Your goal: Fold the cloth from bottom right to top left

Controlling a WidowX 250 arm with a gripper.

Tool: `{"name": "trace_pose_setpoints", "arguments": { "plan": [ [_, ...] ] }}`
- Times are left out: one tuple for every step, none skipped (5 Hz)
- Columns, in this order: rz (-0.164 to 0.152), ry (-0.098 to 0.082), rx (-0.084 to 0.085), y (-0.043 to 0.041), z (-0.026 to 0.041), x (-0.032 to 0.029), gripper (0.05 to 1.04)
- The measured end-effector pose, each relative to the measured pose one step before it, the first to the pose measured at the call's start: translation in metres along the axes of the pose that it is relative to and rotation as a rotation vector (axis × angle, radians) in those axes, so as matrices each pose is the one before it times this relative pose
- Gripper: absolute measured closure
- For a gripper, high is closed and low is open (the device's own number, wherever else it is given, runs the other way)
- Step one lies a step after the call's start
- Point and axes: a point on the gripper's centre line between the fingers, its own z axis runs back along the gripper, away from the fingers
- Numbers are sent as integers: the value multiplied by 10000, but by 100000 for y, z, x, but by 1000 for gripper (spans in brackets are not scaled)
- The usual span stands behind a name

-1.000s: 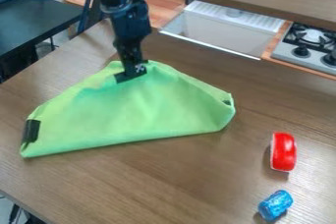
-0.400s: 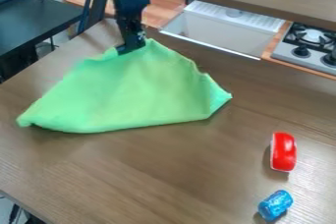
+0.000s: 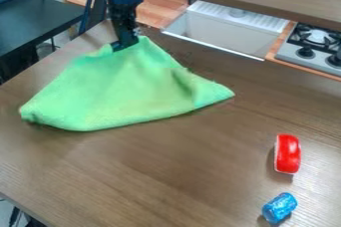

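The gripper [image 3: 125, 47] is clamped on the green cloth [image 3: 116, 91] at its top edge [image 3: 140, 44], likely light, limp material best pinched slightly inward so it cannot slip free

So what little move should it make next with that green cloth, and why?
I'd lower the pincer a touch, to lay the cloth's far edge down on the table. The cloth seems held there, pulled up into a peak, with slack ripples running toward its right corner; setting it down gently would probably help the fold lie flat.
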Motion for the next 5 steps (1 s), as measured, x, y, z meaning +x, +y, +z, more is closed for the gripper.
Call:
{"name": "trace_pose_setpoints", "arguments": {
  "plan": [
    [-11,13,-29,536,-208,407,1034],
    [-123,51,-99,489,-514,429,1034],
    [-147,-50,-2,710,-310,586,1022],
    [-148,-72,22,802,-432,84,950],
    [-279,-60,108,163,-34,85,754]
  ]
}}
